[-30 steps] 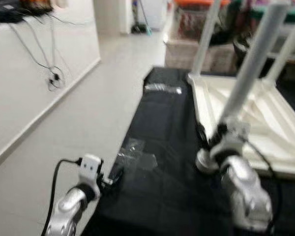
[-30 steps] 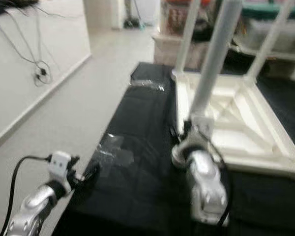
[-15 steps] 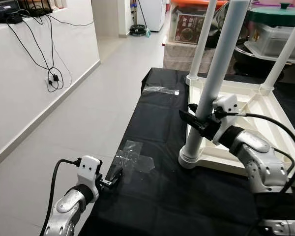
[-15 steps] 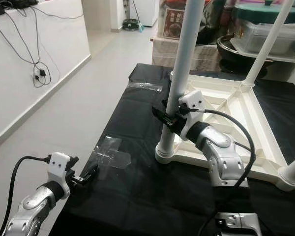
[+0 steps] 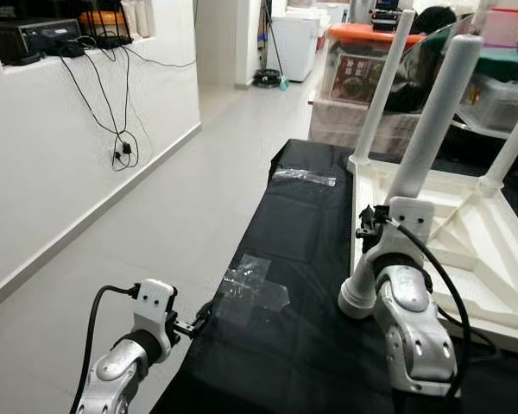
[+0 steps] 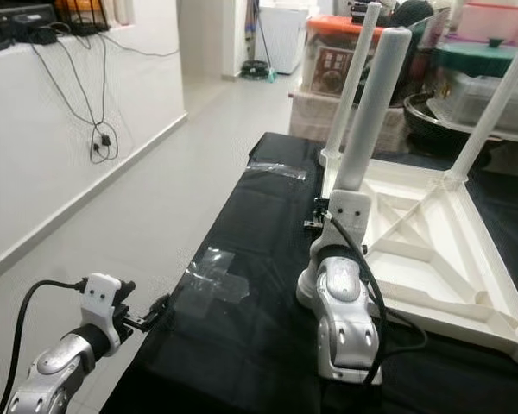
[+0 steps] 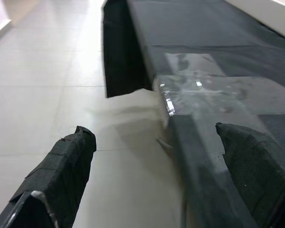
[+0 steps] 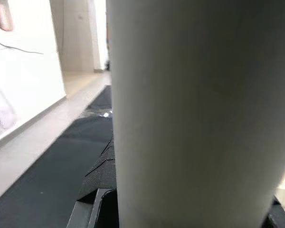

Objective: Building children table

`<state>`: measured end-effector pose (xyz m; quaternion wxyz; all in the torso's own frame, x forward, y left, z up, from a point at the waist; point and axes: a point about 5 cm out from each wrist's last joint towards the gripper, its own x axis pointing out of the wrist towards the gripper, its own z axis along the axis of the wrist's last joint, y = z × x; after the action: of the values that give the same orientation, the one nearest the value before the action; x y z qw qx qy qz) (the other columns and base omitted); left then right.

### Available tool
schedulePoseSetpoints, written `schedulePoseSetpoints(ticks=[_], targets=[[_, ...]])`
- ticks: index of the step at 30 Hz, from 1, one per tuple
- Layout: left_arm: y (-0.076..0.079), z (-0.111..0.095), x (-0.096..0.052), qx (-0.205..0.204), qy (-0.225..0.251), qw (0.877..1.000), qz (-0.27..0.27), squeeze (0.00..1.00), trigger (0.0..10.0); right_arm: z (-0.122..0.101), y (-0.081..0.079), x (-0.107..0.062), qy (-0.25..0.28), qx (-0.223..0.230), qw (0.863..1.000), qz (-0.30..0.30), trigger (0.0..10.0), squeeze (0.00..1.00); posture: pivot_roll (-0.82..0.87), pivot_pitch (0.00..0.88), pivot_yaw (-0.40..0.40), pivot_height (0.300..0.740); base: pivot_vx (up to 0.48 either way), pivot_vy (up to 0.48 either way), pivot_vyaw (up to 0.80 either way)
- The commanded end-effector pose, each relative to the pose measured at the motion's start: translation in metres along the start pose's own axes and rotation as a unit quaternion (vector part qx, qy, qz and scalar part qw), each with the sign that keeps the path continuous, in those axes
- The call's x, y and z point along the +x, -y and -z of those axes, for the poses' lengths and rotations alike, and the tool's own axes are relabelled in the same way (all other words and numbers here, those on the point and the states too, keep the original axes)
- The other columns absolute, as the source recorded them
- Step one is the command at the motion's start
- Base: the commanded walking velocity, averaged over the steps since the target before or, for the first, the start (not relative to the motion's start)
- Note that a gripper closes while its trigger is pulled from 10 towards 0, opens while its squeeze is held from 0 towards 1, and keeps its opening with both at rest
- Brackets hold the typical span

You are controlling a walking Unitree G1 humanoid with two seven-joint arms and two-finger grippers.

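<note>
Fingers (image 8: 97, 190) clamp white table leg (image 5: 432, 121) — no lettering legible.

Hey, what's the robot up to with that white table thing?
A white plastic children's table lies upside down on a black sheet, legs pointing up. The right gripper is closed around the nearest white cylindrical leg, low on it, near its socket. The left gripper hovers open at the sheet's edge, beside a taped patch of clear tape, holding nothing.
</note>
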<state>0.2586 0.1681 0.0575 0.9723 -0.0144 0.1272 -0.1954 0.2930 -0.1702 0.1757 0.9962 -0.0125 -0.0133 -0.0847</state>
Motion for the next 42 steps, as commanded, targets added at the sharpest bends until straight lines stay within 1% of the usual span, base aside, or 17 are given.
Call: schedulePoseSetpoints(ticks=[1,5,6,11,17,18,21,24,26,28,32,35,36,37,40,41,42], targets=[[0.000,-0.001,0.002,0.004,-0.002,1.000,0.006,0.00,10.0,0.023,-0.002,-0.004,-0.045,-0.001,0.998,-0.031,10.0,1.00,0.04,0.000,-0.039,0.740,0.000,0.000,0.00],[0.003,-0.002,0.003,-0.001,0.003,1.000,0.010,0.00,10.0,0.005,-0.003,0.012,-0.014,0.001,0.993,-0.118,10.0,1.00,0.04,0.000,-0.043,0.740,0.000,0.000,0.00],[0.005,-0.002,0.002,-0.003,0.004,1.000,0.014,0.00,10.0,-0.005,-0.002,0.019,0.003,0.005,0.986,-0.168,10.0,0.00,0.04,0.000,-0.042,0.740,0.000,0.000,0.00],[0.007,-0.001,0.002,-0.003,0.005,1.000,0.020,0.00,10.0,-0.028,0.002,0.023,0.027,-0.046,0.929,-0.367,10.0,0.00,0.04,0.000,-0.049,0.740,0.000,0.000,0.00],[0.005,-0.002,0.003,0.000,0.007,1.000,0.020,0.00,10.0,-0.023,0.006,0.035,0.013,-0.092,0.911,-0.401,9.6,0.00,0.05,0.000,-0.052,0.740,0.000,0.000,0.00],[0.006,-0.003,0.003,0.001,0.007,1.000,0.021,0.00,10.0,-0.017,0.007,0.041,-0.003,-0.099,0.916,-0.389,0.0,0.00,0.06,0.000,-0.057,0.740,0.000,0.000,0.00],[0.006,-0.003,0.003,0.002,0.007,1.000,0.020,0.00,10.0,-0.009,0.009,0.048,-0.026,-0.108,0.928,-0.355,0.0,0.00,0.06,0.000,-0.062,0.740,0.000,0.000,0.00],[0.005,-0.003,0.000,0.003,0.007,1.000,0.018,0.00,10.0,0.010,0.021,0.062,-0.077,-0.112,0.972,-0.190,0.0,0.00,0.07,0.000,-0.064,0.740,0.000,0.000,0.00],[0.005,-0.001,-0.002,0.003,0.006,1.000,0.017,0.00,10.0,0.021,0.037,0.063,-0.103,-0.078,0.992,-0.014,0.0,0.00,0.07,0.000,-0.061,0.740,0.000,0.000,0.00],[0.005,0.000,-0.003,0.003,0.004,1.000,0.017,0.00,10.0,0.035,0.047,0.034,-0.113,-0.049,0.978,0.167,0.0,0.00,0.07,0.000,-0.059,0.740,0.000,0.000,0.00],[0.005,0.000,-0.002,0.003,0.003,1.000,0.018,0.00,10.0,0.040,0.039,0.020,-0.115,-0.044,0.975,0.182,0.0,0.00,0.07,0.000,-0.051,0.740,0.000,0.000,0.00],[0.006,-0.002,0.000,0.005,0.003,1.000,0.021,0.00,10.0,0.041,0.000,0.003,-0.109,-0.041,0.990,0.083,0.0,0.00,0.07,0.000,-0.050,0.740,0.000,0.000,0.00],[0.004,-0.003,0.000,0.006,0.003,1.000,0.021,0.00,10.0,0.038,-0.009,0.004,-0.103,-0.034,0.993,0.037,10.0,0.00,0.06,0.000,-0.049,0.740,0.000,0.000,0.00],[0.003,-0.003,-0.001,0.007,0.003,1.000,0.020,0.00,10.0,0.029,-0.014,0.006,-0.079,-0.027,0.997,0.003,10.0,0.19,0.06,0.000,-0.049,0.740,0.000,0.000,0.00],[0.002,-0.003,-0.001,0.007,0.003,1.000,0.019,0.00,10.0,0.024,-0.016,0.007,-0.062,-0.023,0.998,-0.019,10.0,0.19,0.06,0.000,-0.049,0.740,0.000,0.000,0.00],[0.002,-0.003,-0.001,0.007,0.003,1.000,0.018,0.00,10.0,0.014,-0.019,0.010,-0.040,-0.002,0.998,-0.044,10.0,1.00,0.06,0.000,-0.048,0.740,0.000,0.000,0.00],[0.002,-0.003,-0.002,0.006,0.003,1.000,0.019,0.00,10.0,0.000,-0.019,0.014,-0.012,0.019,0.996,-0.092,10.0,1.00,0.06,0.000,-0.048,0.740,0.000,0.000,0.00]])
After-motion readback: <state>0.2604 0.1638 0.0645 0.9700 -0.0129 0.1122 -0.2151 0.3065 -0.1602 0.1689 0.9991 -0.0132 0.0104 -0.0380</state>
